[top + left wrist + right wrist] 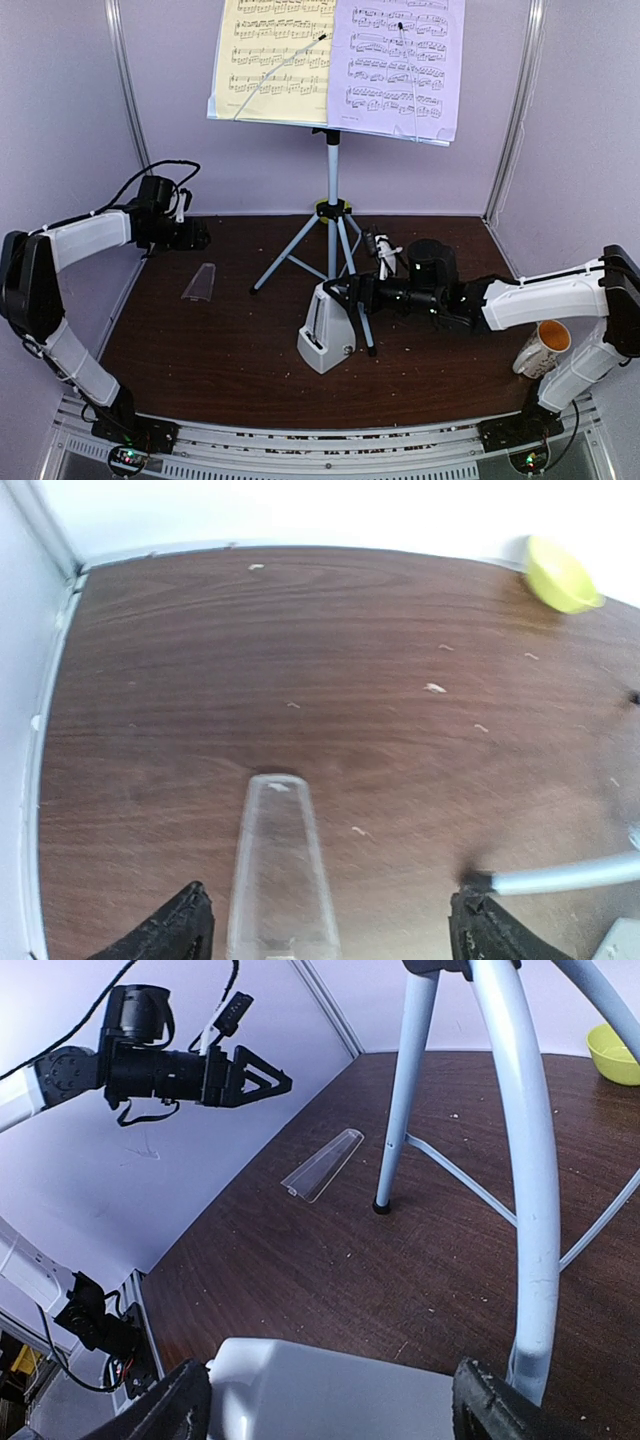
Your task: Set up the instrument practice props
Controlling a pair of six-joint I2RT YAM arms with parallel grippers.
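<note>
Well, one music stand (333, 165) on a grey tripod (295, 250) rises at the table's (200, 350) twelve o'clock. It bears two printed sheets: one yellow sheet (270, 60) at nine, one lilac sheet (400, 60) at three. One white pyramid metronome (322, 340) stands at the tripod's six. The right gripper (332, 1390) straddles it, fingers wide; pressing or not, I cannot tell. The left gripper (203, 237) hangs spread, empty, over a clear cover (200, 282).

The left half of the surface (230, 350) is open, broken only by a clear cover (200, 283) lying flat below the raised left claw (203, 237). At the middle the stand (333, 170) splays three legs, with gaps between them. In front, the metronome (325, 340) and the right claw (347, 300) spread round it block passage. A mug (543, 350) fills the near right corner. A bowl (615, 1052) sits by the far edge.
</note>
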